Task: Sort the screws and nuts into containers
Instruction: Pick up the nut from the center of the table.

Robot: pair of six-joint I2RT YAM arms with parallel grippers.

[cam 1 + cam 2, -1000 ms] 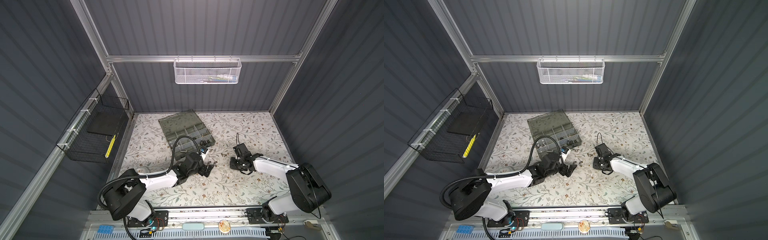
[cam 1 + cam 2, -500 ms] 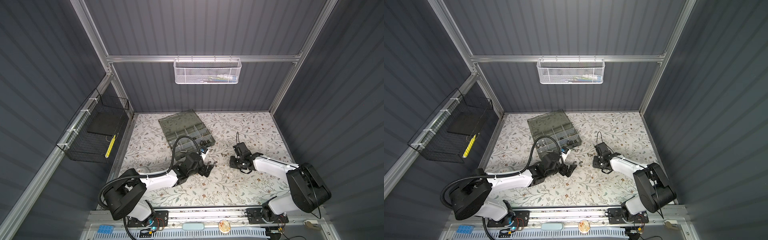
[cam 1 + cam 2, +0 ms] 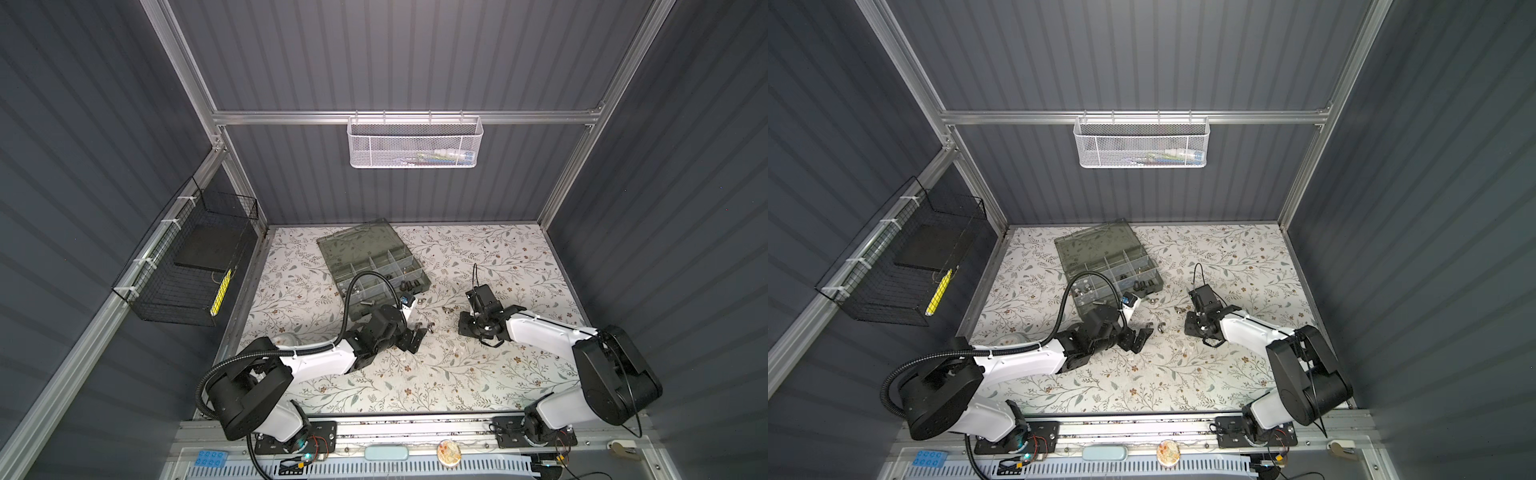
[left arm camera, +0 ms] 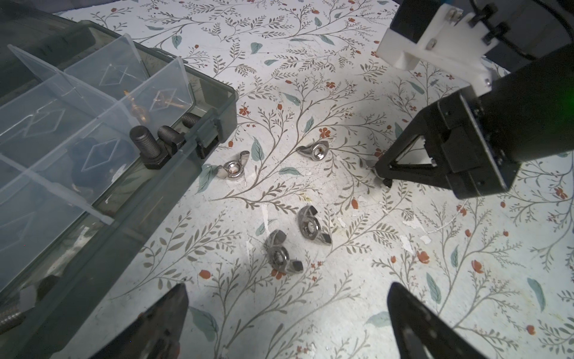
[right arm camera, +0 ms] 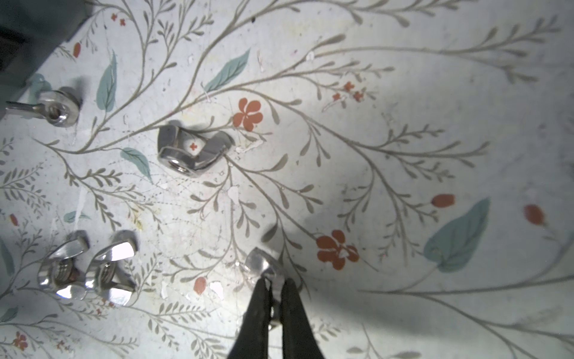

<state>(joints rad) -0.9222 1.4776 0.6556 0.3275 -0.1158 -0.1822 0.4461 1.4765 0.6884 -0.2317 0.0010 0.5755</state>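
– Grey ribbed walls (image 3: pixel 374 62) on an aluminium frame (image 3: pixel 407 117); what covers the floor of the cell?
– White floral table cover (image 3: pixel 478 374), scuffed and chipped. In both top views a white mesh basket (image 3: pixel 413 143) hangs at upper centre, a black wire basket (image 3: pixel 183 270) at the left edge.
– And the arms?
– Left arm (image 3: pixel 316 361) extends from the lower left, low and nearly level. The left gripper (image 4: pixel 285 298) stands spread wide, holding nothing, near four loose wing nuts (image 4: pixel 281 256). Right arm (image 3: pixel 540 332) extends from the lower right, wrist tipped down. The right gripper (image 5: pixel 276 287) is pinched on one ear of a silver wing nut (image 5: pixel 262 264) low on the cover.
– Where is the case?
– Organizer case (image 4: pixel 174 199) lies mid-frame, its lid (image 3: pixel 358 248) laid open above it. Black screws (image 4: pixel 146 146) sit in its corner compartment (image 4: pixel 93 161). The loose nuts (image 3: pixel 446 309) lie just below the case's lower-right corner in a top view.
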